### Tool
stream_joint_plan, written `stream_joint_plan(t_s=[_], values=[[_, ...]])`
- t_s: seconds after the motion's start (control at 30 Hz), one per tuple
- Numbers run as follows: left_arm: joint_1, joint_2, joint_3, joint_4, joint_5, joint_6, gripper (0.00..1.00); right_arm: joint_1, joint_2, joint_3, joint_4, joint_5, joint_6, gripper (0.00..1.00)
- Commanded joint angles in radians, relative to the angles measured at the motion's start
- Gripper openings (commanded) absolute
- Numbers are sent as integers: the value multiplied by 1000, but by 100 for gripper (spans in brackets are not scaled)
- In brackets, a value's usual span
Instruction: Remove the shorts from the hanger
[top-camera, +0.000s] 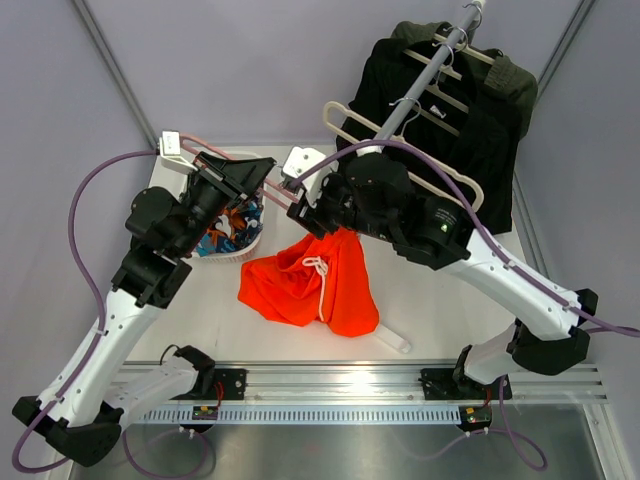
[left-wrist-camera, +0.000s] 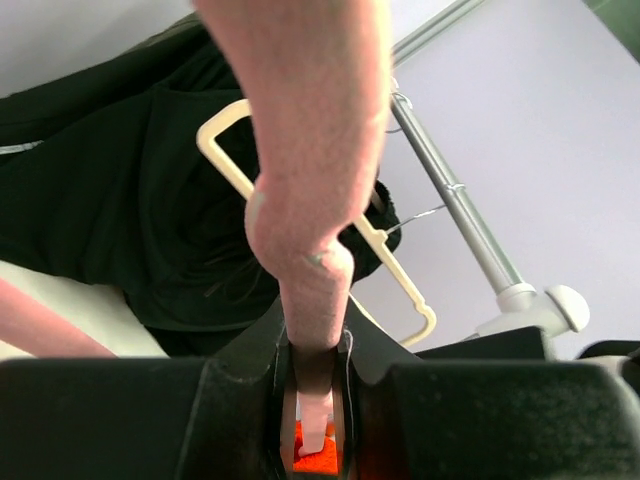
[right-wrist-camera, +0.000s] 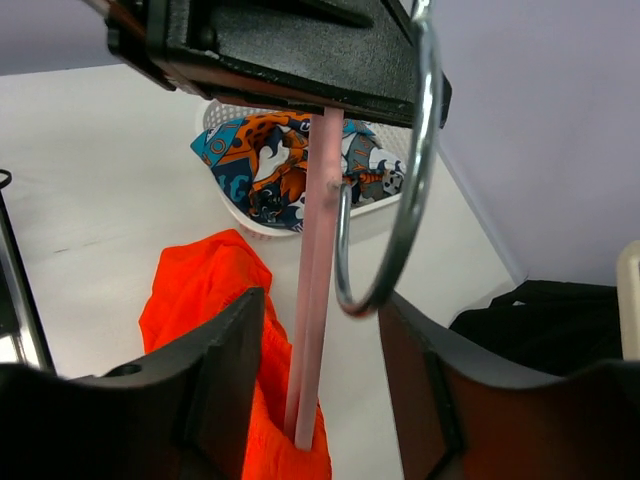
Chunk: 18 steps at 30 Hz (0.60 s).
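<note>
Orange shorts (right-wrist-camera: 200, 290) under R fingers (right-wrist-camera: 215, 380)

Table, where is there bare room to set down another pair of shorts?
Bare: the near-left patch between the orange shorts, the left arm and the rail. Crowded: back-left around the basket, and back-right under the black garments.

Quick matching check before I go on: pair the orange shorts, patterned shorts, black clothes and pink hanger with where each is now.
1 orange shorts
2 patterned shorts
3 black clothes
4 pink hanger

A in the basket
B on the rail
C in the left gripper
D on the table

Pairs: 1-D, 2-A, 3-B, 4-C
</note>
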Motion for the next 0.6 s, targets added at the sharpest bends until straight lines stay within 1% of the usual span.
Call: stream_joint_plan(t_s=[0.0, 0.03, 0.1, 0.17, 0.23, 0.27, 0.3, 0.37, 0.43, 0.57], values=[[-5, -9, 68, 40, -50, 23, 0, -2, -78, -1, 17, -38, -53, 62], [-5, -10, 73, 33, -50, 30, 0, -2, -87, -5, 7, -49, -61, 67], [-7, -13, 81, 16, -65, 50, 0, -3, -119, -7, -28, -82, -87, 70], [-7, -16, 101, 2, -81, 72, 0, -2, -157, -14, -68, -177, -137, 73], [-5, -26, 119, -20, -88, 86, 0, -3, -185, -30, -138, -245, -191, 73], [-5, -30, 124, -35, -88, 99, 0, -3, -210, -34, -167, -309, -257, 74], [-5, -42, 130, -46, -88, 106, 0, -3, -222, -50, -234, -340, -292, 74], [-5, -55, 142, -81, -87, 126, 0, 0, -260, -80, -285, -407, -398, 74], [-7, -75, 148, -109, -90, 152, 0, -2, -282, -126, -351, -437, -464, 74], [-5, -115, 142, -190, -119, 182, 0, -3, -305, -189, -381, -464, -507, 74]])
